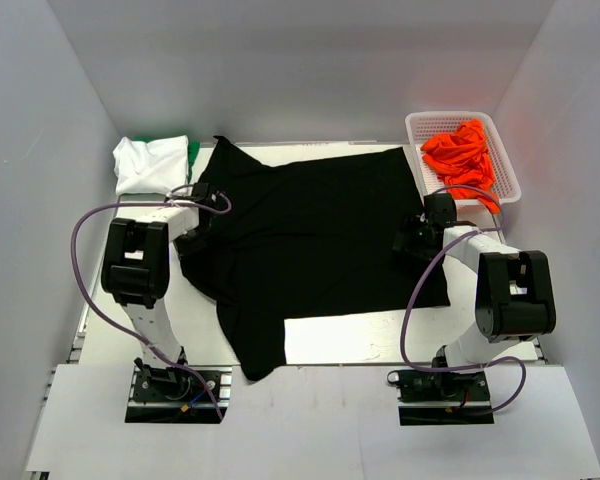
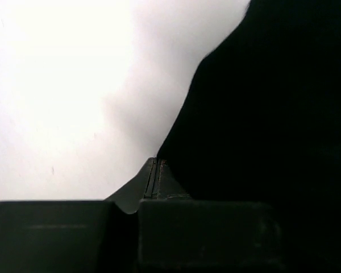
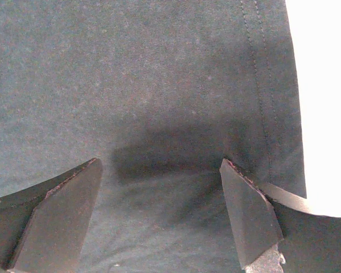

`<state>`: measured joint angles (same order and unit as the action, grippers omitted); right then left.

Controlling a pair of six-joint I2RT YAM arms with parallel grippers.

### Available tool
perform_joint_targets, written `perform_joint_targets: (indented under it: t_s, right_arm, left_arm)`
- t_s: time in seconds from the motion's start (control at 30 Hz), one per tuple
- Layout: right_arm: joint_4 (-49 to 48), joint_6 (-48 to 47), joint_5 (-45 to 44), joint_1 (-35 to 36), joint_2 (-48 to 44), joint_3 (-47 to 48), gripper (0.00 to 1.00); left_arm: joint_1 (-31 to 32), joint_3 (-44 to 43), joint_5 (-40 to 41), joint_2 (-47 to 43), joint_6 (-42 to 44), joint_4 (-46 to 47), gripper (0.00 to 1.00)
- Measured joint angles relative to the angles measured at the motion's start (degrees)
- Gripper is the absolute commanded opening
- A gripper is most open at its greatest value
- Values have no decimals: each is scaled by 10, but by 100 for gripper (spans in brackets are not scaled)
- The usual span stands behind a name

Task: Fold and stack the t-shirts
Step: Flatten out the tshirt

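The large black t-shirt (image 1: 315, 235) lies spread over the middle of the table, one part trailing to the near edge. My left gripper (image 1: 194, 241) is at its left edge. In the left wrist view the gripper (image 2: 154, 162) has its jaws pressed together, and the black cloth (image 2: 261, 131) starts right at the tips. My right gripper (image 1: 416, 240) is open over the shirt's right side. Its fingertips (image 3: 230, 170) stand wide apart just above the cloth (image 3: 159, 85), near the stitched hem. A white shirt (image 1: 148, 163) lies at the back left on a green one (image 1: 193, 152). Orange shirts (image 1: 462, 153) fill the basket.
A white plastic basket (image 1: 507, 165) stands at the back right, close behind my right arm. White walls enclose the table on the left, back and right. Purple cables loop beside both arms. Bare white table (image 1: 380, 335) shows in front of the shirt.
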<state>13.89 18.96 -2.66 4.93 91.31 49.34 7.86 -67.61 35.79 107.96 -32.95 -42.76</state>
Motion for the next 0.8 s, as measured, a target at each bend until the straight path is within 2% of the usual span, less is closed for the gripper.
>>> perform_joint_targets:
  t_s: [0.03,0.1,0.17,0.23,0.27,0.37,0.47,0.6,0.7,0.8]
  right_arm:
    - [0,-3,0,0,0,0,90]
    - [1,-11,1,0,0,0,90]
    - [3,-17,1,0,-1,0,90]
    - [7,-23,4,0,-4,-1,90]
    - [10,-27,7,0,-9,-3,90]
    - [19,-33,19,0,-35,-5,90]
    - [21,-36,33,0,-73,-5,90]
    - [23,-31,47,0,-111,-5,90]
    - [22,-25,55,0,-121,-16,90]
    - [23,-14,60,0,-122,-36,90]
  left_arm:
    - [-2,-4,-1,2,13,6,0]
    - [-5,-29,-1,9,43,14,11]
    - [-6,-80,-2,21,66,5,33]
    - [-7,-132,-3,28,82,0,47]
    - [-7,-151,-4,26,87,-4,63]
    - [-7,-169,-10,-1,83,-30,99]
    - [-6,-145,-39,-56,62,-62,100]
    - [-2,-89,-125,-153,45,-72,100]
    - [5,-27,-232,-217,38,-30,100]
    - [17,44,-338,-245,31,15,100]
